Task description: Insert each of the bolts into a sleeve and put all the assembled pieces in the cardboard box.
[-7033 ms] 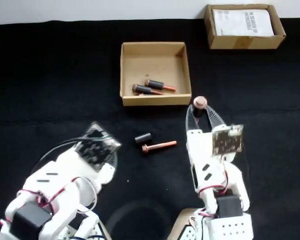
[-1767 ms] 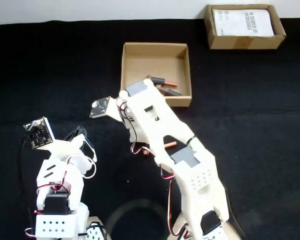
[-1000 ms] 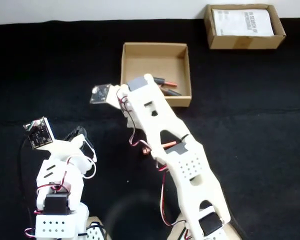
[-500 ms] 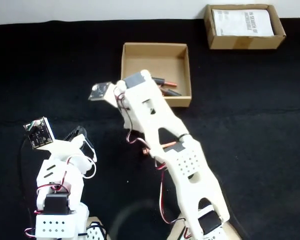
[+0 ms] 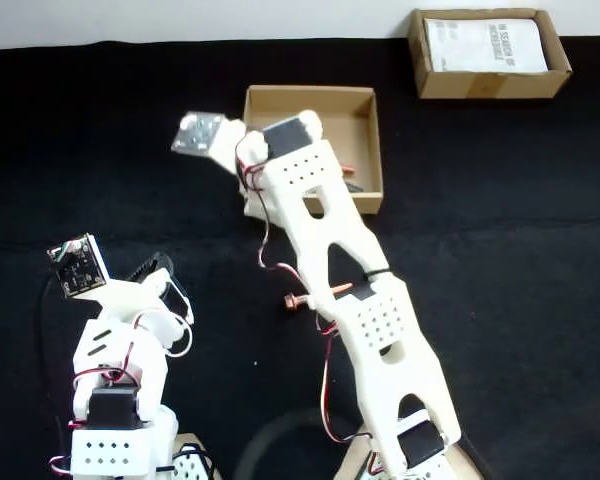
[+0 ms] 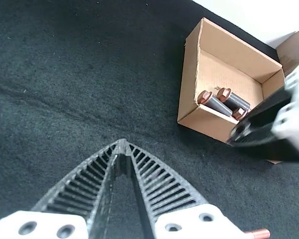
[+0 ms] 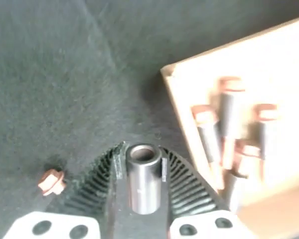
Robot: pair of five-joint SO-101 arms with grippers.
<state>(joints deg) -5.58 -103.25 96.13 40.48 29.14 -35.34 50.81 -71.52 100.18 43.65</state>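
Observation:
My right gripper (image 7: 142,149) is shut on a dark sleeve (image 7: 143,179), held upright over the black cloth beside the cardboard box's (image 7: 177,94) corner. Four assembled bolt-and-sleeve pieces (image 7: 229,134) lie in that box. In the high view the right arm (image 5: 320,215) stretches from the near edge to the cardboard box's (image 5: 310,91) near left corner. A copper bolt (image 5: 310,297) lies on the cloth, partly under that arm; its head (image 7: 52,180) shows in the right wrist view. My left gripper (image 6: 120,144) is shut on nothing, pulled back at the near left, pointing toward the box (image 6: 189,74).
A second cardboard box (image 5: 488,82) holding a printed sheet stands at the far right corner. The left arm (image 5: 120,340) sits folded at the near left. Black cloth (image 5: 500,250) covers the table.
The sleeve that lay by the bolt is now in my right gripper, which has swung toward the box's left corner. The left arm has kept still over the last two seconds.

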